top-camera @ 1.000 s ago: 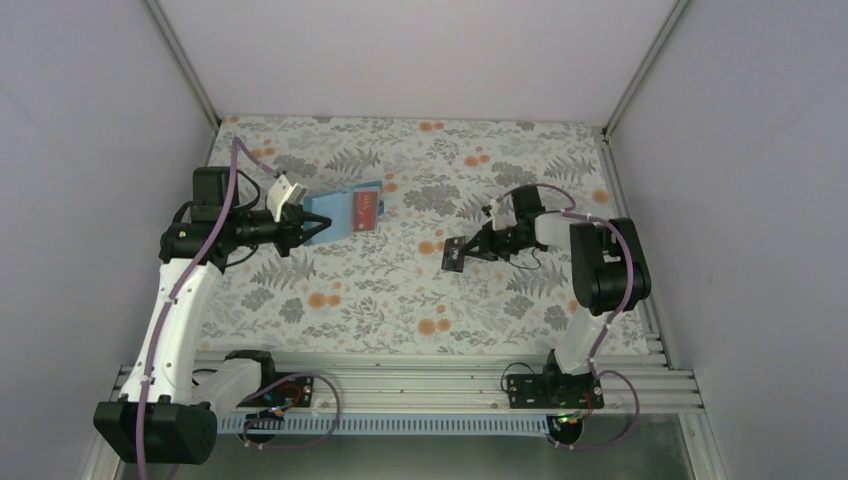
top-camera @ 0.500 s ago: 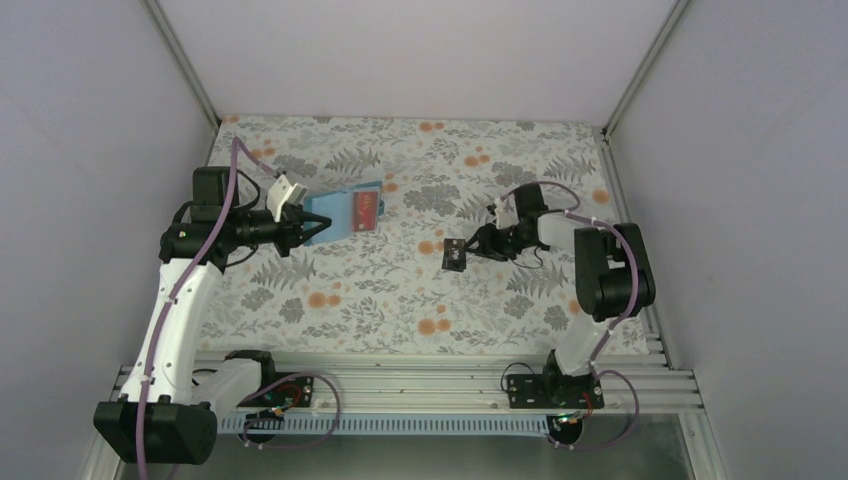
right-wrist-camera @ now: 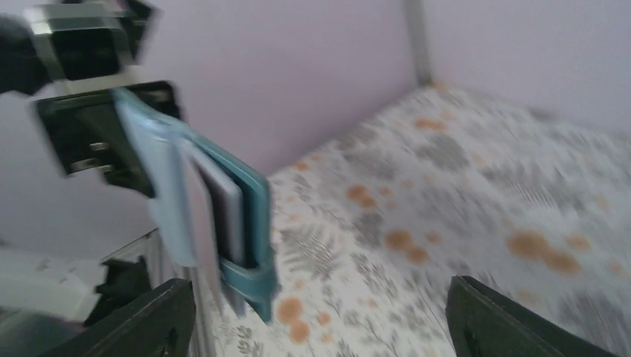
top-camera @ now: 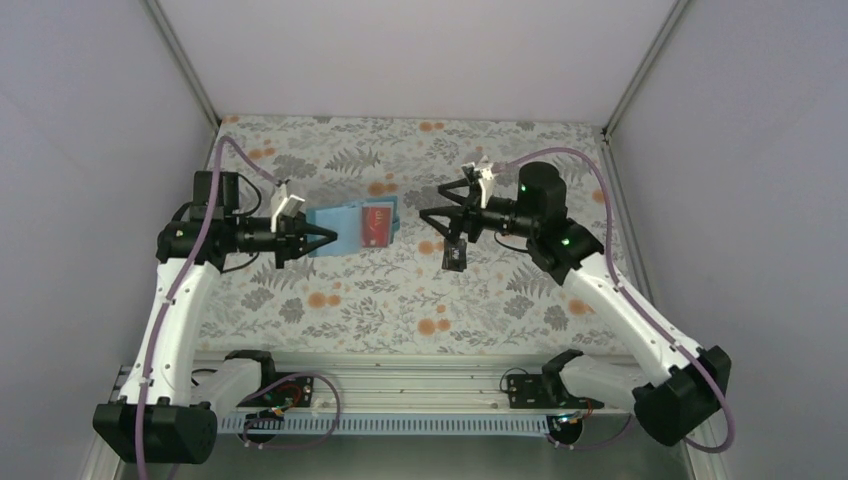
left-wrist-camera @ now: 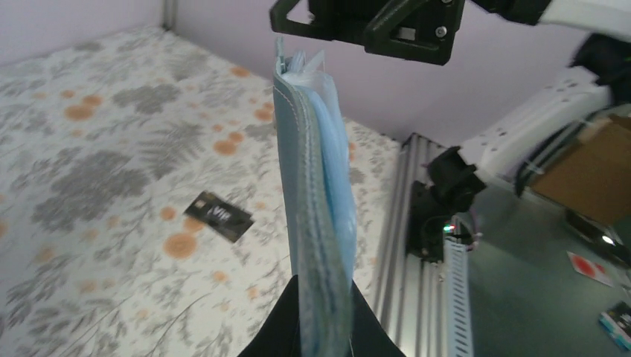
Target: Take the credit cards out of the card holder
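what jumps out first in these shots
A teal card holder hangs in the air at centre-left, pinched by the left gripper, a red card showing in it. The right gripper faces it with jaws open, near a black card lying on the floral cloth.

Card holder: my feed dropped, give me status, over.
Left pincer shut on card holder, held off the cloth. Right pincer open, empty, facing it. Black card lies on cloth; red card in holder. Nothing between them.

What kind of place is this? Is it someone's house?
Probably a robot lab booth, not a house: a left arm and right arm fixed on a metal rail, with plain walls around a flowered cloth.
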